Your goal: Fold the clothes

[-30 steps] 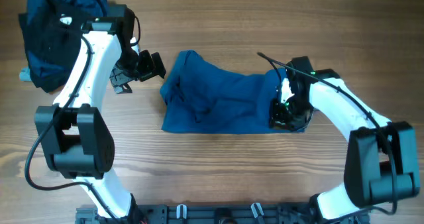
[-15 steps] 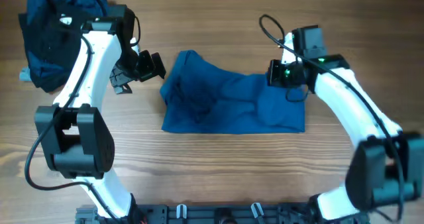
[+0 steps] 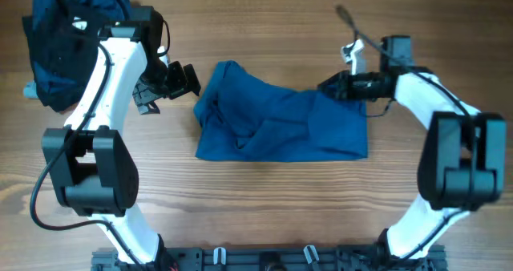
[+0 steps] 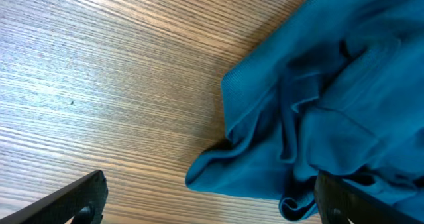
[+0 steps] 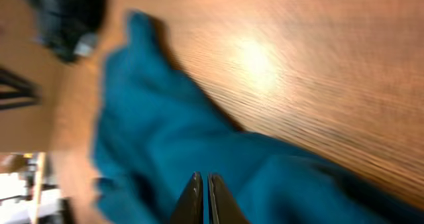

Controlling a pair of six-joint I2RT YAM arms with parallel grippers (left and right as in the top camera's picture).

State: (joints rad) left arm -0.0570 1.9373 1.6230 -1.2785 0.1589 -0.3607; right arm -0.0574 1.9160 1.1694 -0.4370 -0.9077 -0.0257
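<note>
The polo shirt (image 3: 280, 127) is noted rumpled on the counter (image 3: 264, 199), with the left tool (image 3: 191, 80) held wide open and empty just beside one shirt edge, likely for a pinch, and the right tool (image 3: 327, 85) shut at the opposite edge, no fabric visibly gripped.

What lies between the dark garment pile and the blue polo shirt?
The left arm and its open pincer, above bare wooden table; the overhead view shows it.

Table (image 3: 264, 199): polo shirt (image 3: 276, 123) lies at the centre, long side parallel to the near edge. Heap of garments (image 3: 68, 38) in the far left corner, well apart from it. Left gripper (image 3: 192, 80) just beside the shirt's left edge; right gripper (image 3: 325, 85) over its far right corner.
</note>
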